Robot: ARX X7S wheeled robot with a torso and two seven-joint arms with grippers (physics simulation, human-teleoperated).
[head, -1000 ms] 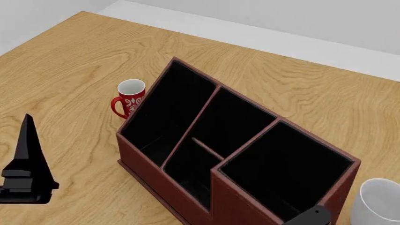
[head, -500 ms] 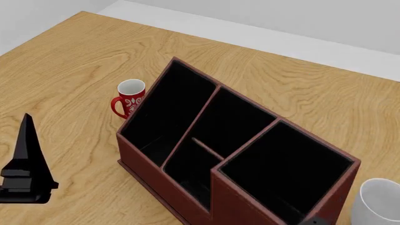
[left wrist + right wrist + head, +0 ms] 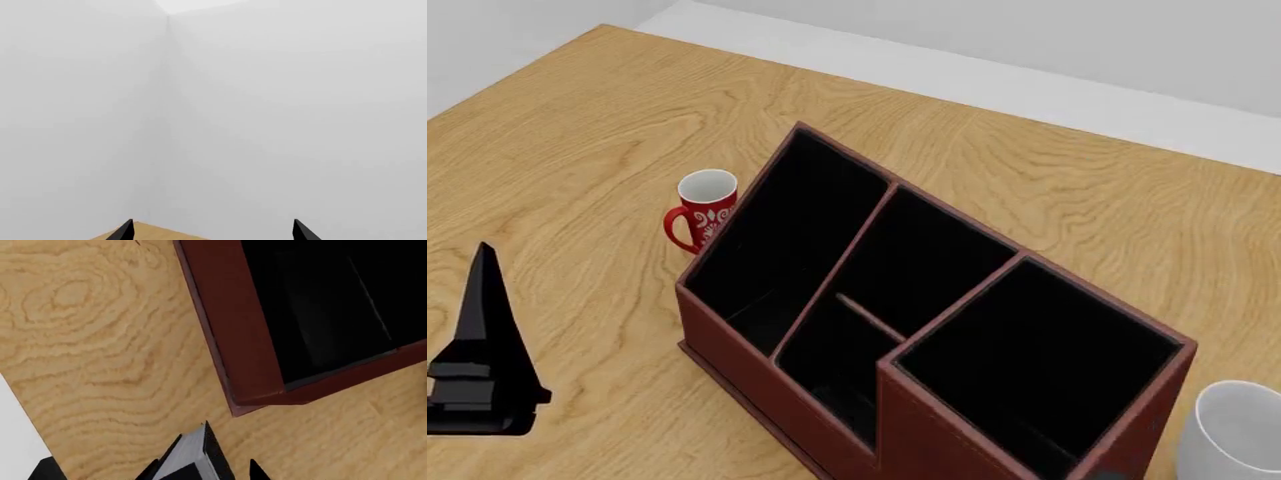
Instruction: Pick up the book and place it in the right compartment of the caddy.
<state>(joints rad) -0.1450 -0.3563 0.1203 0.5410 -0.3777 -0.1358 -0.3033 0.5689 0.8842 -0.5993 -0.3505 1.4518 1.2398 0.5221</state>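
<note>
Left gripper [image 3: 212, 235]: only two black fingertips [image 3: 124, 231] show in the left wrist view, set well apart with nothing between them, so it is spread. It faces bare white walls, with a sliver of the wooden surface [image 3: 150, 233] between the tips. In the head view it stands at the left, a tall black finger [image 3: 485, 305] pointing up above the surface.

Right gripper [image 3: 207, 467]: in the right wrist view its dark fingers sit on either side of a thin upright slab with a pale edge; it is pinching the book. In the head view only a dark scrap shows at the bottom edge, too little to read.

Book [image 3: 190, 452]: held between the right gripper's fingers, above the surface, near the caddy's outer corner and outside it.

Caddy [image 3: 881, 400]: reddish-brown box, black inside, resting on the surface at an angle; its corner [image 3: 250, 390] fills much of the right wrist view.

Right compartment [image 3: 1034, 350]: the large squarish section; nothing visible in it.

Red mug [image 3: 699, 212]: white inside, patterned, just beside the caddy's left wall.

White cup [image 3: 1234, 425]: at the lower right, just beside the caddy's right corner.
</note>
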